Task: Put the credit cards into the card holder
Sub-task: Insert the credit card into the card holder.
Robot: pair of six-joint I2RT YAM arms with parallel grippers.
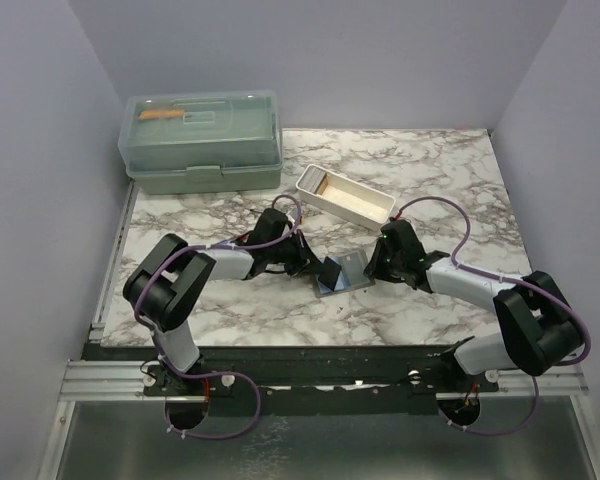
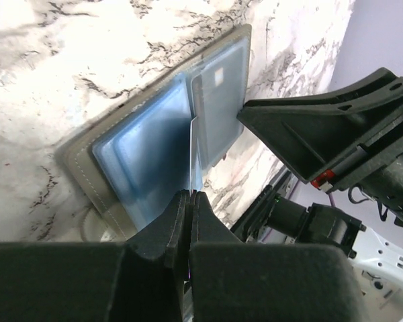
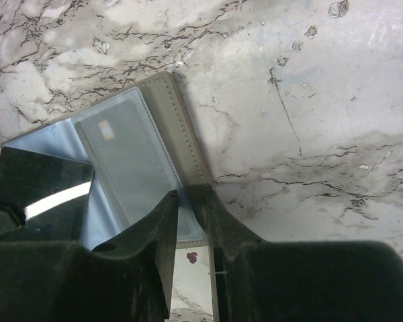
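The grey-olive card holder (image 1: 340,272) lies open in a V between my two grippers at the table's middle. My left gripper (image 1: 305,262) is shut on a thin credit card (image 2: 191,151), seen edge-on, its far end over the holder's clear inner pockets (image 2: 148,144). My right gripper (image 1: 374,265) is closing on the holder's right flap; in the right wrist view the olive cover (image 3: 178,114) runs between the fingers (image 3: 191,201). Another card (image 3: 131,164) sits inside a clear pocket. The right gripper's fingers (image 2: 302,131) show at the right of the left wrist view.
A long white tray (image 1: 383,211) with something tan inside stands behind the holder. A big green lidded box (image 1: 202,140) stands at the back left. Grey walls close in on the left, back and right.
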